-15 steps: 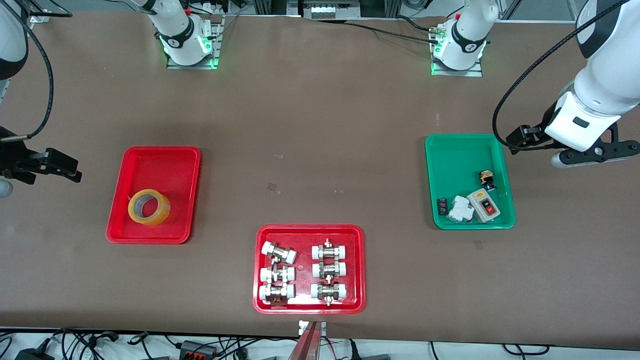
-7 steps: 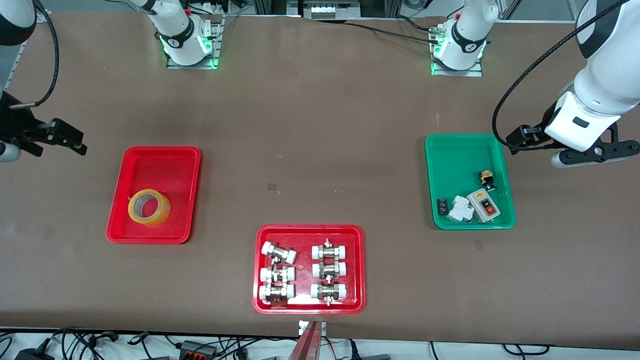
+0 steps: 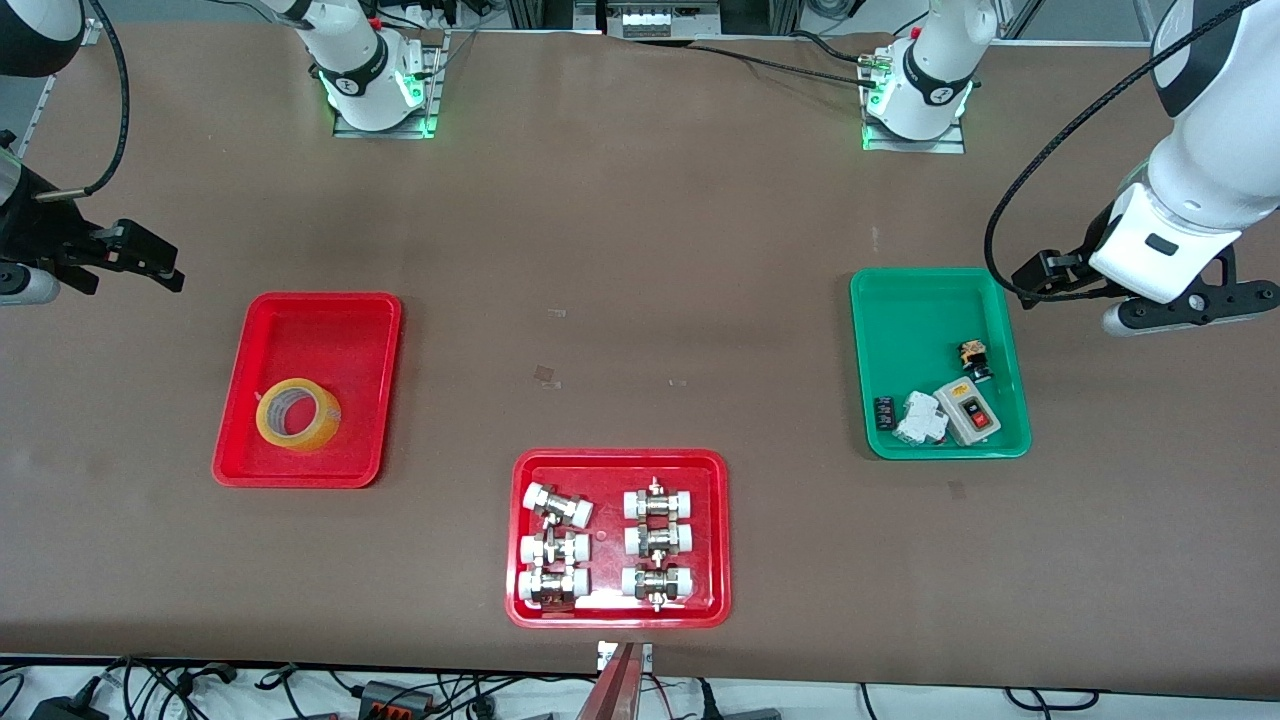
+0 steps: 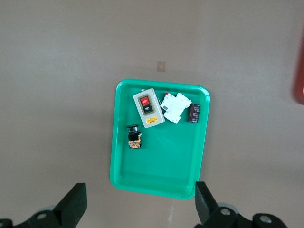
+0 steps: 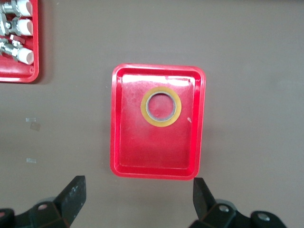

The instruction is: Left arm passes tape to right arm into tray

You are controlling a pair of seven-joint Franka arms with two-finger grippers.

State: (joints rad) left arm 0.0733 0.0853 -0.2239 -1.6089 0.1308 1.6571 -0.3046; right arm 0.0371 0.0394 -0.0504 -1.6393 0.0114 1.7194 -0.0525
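While tape lies in tray, claws cropped

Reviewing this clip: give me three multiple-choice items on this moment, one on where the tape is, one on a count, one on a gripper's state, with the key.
1. Where is the tape?
A. in the plain red tray
B. in the green tray
C. on the bare table

2. How many trays are on the table?
A. two
B. three
C. four

3. How is the right gripper?
A. shut on the tape
B. open, holding nothing
C. shut on a pipe fitting

Key: 1 A, the roll lies flat inside the plain red tray's rim. 2 B, two red trays and one green tray show in the front view. 3 B, the right wrist view shows its fingers spread apart, above the tray, with nothing between them.
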